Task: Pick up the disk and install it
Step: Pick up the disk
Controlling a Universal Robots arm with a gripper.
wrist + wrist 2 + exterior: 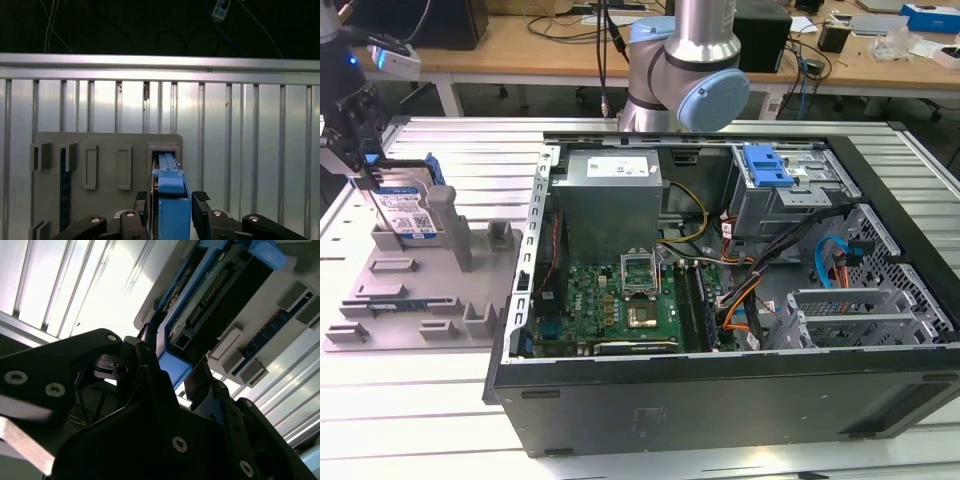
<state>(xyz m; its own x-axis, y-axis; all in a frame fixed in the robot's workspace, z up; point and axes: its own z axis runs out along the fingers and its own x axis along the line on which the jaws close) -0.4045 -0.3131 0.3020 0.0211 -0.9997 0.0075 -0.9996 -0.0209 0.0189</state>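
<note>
Step 1, pick-up: the gripper (367, 178) sits atop the disk (410, 215), which stands upright in the grey fixture (420, 300). Its grip state cannot be told. Lifting likely needs a straight pull from the fixture.

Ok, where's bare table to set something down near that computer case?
Bare slatted table lies at the exterior view's lower left, bordering the grey fixture tray, and beyond the tray toward the far edge. Crowded: the tray's slots, where the gripper is at the disk, and the computer case, full of boards and cables.
</note>
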